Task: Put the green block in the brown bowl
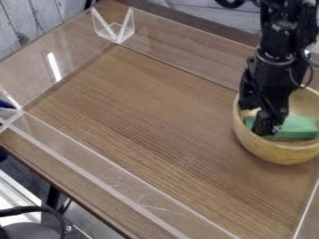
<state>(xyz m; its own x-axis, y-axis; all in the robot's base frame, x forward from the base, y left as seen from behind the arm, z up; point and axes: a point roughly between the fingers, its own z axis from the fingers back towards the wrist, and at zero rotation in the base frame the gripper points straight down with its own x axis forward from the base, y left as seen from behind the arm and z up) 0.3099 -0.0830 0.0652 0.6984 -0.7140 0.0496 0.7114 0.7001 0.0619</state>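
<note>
Across most of the view lies the counter [137, 121], wood-brown, running left to right. Clear strips or panels cross it, one along the lower left, one toward the back; edges hard to make out, glare on them. Next in size, the black robot arm [286, 42], coming in at upper right; its upper part is cut off by the frame's top and right edges. Then the brown bowl [271, 147], at the right side of the counter, upright; its right edge sits right at the frame border, and its back left rim is partly covered by the arm's dark parts. Gray wall boards [37, 21] at upper left, cut off by the frame. Black cable or hose [35, 213] loops at the lower left corner, cropped, exact nature unclear. White triangular marking [114, 26] near the back edge, upper left.

Smallest of the main things, the green block [297, 129] is inside the brown bowl, partly hidden by the pincer [266, 123] at its left end. Arm reaches down from above, pincer pointing downward into the bowl's left part. Pincer stands wide open and has hold of nothing; whether a fingertip touches the block, cannot tell, black on black blurs the outline.
</note>
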